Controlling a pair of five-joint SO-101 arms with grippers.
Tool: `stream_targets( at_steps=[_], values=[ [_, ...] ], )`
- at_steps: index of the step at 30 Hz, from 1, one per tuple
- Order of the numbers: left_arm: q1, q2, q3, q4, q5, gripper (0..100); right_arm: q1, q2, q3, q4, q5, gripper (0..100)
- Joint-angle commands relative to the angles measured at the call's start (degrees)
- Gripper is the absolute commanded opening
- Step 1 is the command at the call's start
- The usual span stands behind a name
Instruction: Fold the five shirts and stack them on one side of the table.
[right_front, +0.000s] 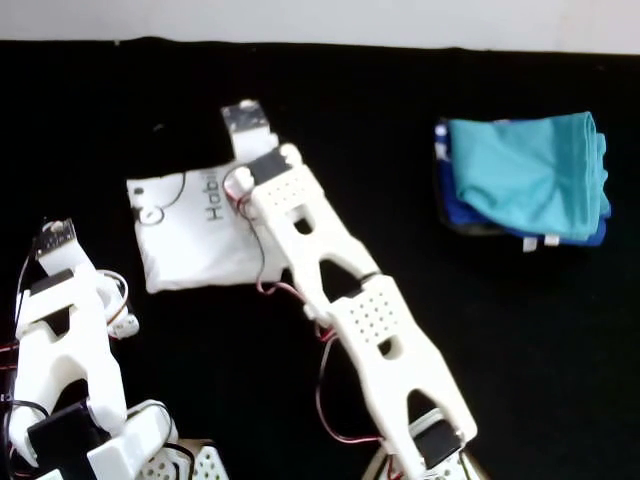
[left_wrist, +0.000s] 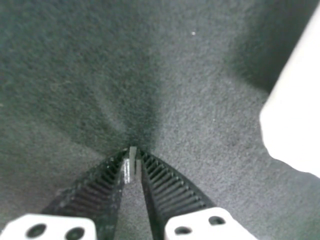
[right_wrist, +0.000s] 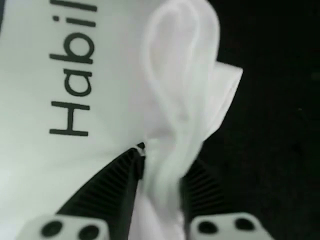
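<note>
Clamped in right gripper (right_wrist: 162, 161): bunched edge of white shirt (right_wrist: 120, 100), lying on bench (right_front: 350, 80), well apart from teal-topped stack (right_front: 525, 175). Left gripper (left_wrist: 135, 160) clenched on nothing beside it. Probably best lifting slow, keeping folds together, landing squarely on stack.

The right arm (right_front: 370, 310) stretches out long, elbow nearly straight, and its right gripper (right_wrist: 165, 161) is pinched onto a fold of the white shirt (right_wrist: 100, 100), which bulges between the toothed fingers. Well back from that pincer, the left arm (right_front: 70, 340) sits folded up, its left gripper (left_wrist: 132, 167) pressed together on nothing
</note>
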Motion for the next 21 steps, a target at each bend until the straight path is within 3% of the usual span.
stream_targets(
  at_steps=[1, 6, 10, 21],
  values=[
    [-0.31, -0.13, 0.13, -2.02, 0.0, 1, 2.59, -0.13, -4.53, 6.64, 2.02, 0.6],
    [-0.31, -0.13, 0.13, -2.02, 0.0, 1, 7.69, -0.04, -21.58, 18.07, 6.51, 0.7],
    [-0.31, -0.13, 0.13, -2.02, 0.0, 1, 12.18, -3.82, -27.3, 18.68, 10.64, 0.5],
    [-0.31, -0.13, 0.13, -2.02, 0.0, 1, 29.05, -32.4, -0.75, 18.24, 27.25, 0.5]
  ],
)
